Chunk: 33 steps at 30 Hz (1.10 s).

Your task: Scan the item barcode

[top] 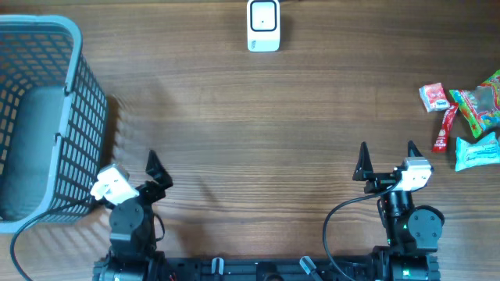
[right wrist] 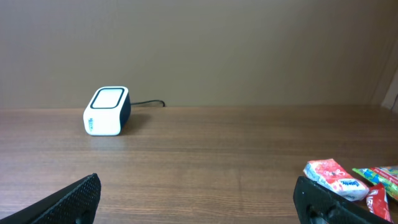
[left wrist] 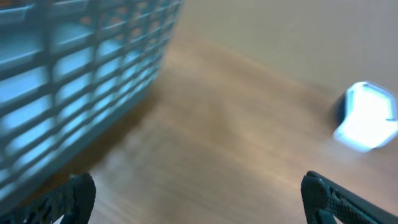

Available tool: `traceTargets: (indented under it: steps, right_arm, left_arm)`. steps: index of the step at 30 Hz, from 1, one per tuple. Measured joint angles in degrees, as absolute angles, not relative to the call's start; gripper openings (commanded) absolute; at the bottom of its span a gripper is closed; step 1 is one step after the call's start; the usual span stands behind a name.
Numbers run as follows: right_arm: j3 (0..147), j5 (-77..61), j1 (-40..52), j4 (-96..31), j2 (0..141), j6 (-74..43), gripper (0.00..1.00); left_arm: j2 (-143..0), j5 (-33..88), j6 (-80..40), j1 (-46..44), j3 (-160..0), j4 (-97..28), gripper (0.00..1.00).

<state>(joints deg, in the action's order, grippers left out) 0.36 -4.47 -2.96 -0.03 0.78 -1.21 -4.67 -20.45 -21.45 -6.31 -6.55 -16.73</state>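
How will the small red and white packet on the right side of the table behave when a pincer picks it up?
The red and white packet looks like a puffy foil pouch, so it is probably light and likely to crumple under a squeeze. Its glossy wrapper may be slippery. It lies flat on the table, so it should not roll.

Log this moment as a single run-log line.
left end effector: open, empty | right end effector: open, empty | scanner: untouched | snack packets: right side, unpicked | basket: left

The wooden table (top: 258, 133) bears a basket (top: 87, 117), a scanner (top: 263, 25) and snack packets (top: 478, 108).
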Motion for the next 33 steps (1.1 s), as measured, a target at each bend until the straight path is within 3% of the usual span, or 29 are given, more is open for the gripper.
traceTargets:
  steps: [5, 14, 16, 33]
  right_arm:
    - [0.4, -4.5, -3.0, -0.1, 0.8, -1.2, 1.0]
    - [0.4, -4.5, -3.0, -0.1, 0.8, -1.2, 1.0]
    - [0.4, -4.5, -3.0, 0.0, 0.8, -1.2, 1.0]
    - [0.4, -4.5, -3.0, 0.0, 0.8, -1.2, 1.0]
  left_arm:
    - [-3.2, -16.4, -21.3, -4.1, -4.7, -11.2, 1.0]
    - [-1.4, -6.4, -7.3, -3.2, -3.2, -9.1, 1.0]
    - [-0.8, -4.6, -6.5, -3.2, -1.5, -3.5, 1.0]
    - [-0.8, -1.6, -6.0, -3.2, -0.9, -4.3, 1.0]
